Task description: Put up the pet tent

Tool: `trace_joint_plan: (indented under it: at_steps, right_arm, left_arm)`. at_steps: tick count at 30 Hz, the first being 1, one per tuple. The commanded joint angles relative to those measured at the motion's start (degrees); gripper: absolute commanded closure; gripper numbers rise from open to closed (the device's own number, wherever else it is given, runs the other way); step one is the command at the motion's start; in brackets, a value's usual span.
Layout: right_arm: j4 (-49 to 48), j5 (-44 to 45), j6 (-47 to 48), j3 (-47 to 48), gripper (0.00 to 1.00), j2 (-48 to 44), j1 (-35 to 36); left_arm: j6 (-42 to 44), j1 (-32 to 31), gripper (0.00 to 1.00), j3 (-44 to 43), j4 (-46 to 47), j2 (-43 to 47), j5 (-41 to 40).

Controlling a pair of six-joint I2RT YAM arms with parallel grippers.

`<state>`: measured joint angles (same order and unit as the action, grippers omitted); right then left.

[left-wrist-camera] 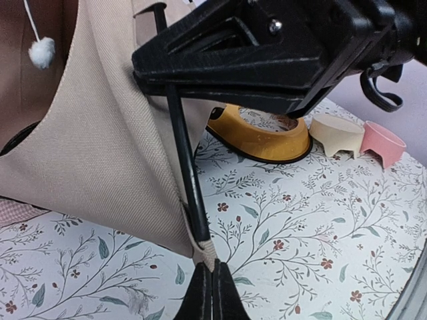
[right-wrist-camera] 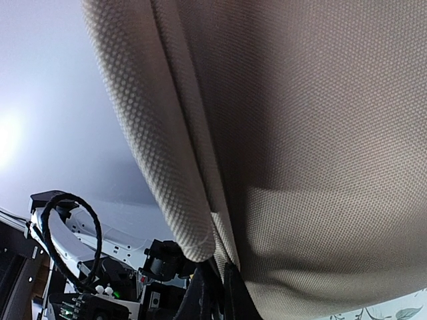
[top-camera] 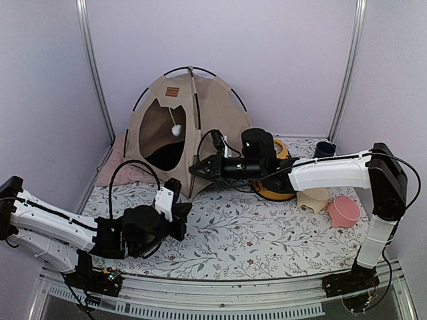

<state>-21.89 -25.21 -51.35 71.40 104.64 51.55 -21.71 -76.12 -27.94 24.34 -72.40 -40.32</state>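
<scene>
My left gripper (left-wrist-camera: pixel 212 272), closed on the tent (top-camera: pixel 212 107) corner, anchors it while my right gripper (top-camera: pixel 194 169) clamps its pole (left-wrist-camera: pixel 184 163).

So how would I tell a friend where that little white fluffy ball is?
Find the big tan fabric tent with black crossed poles at the back of the flowered table. On its left face is a dark arched doorway. The white pom-pom hangs there on a thin string, the only fluffy white thing.
</scene>
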Motion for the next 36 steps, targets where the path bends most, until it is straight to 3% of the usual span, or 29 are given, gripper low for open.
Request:
trace_joint_plan:
  at_steps: [1,36]
  right_arm:
    - [-8.01,15.84,-4.10,4.09,1.00,1.18,-4.51]
    - [-8.26,18.41,-4.50,1.25,1.00,-0.70,-6.33]
  left_arm:
    - [-0.26,-6.29,1.00,1.40,-7.61,-1.77,10.60]
    - [-0.66,-7.40,1.00,1.74,-9.51,-2.18,9.94]
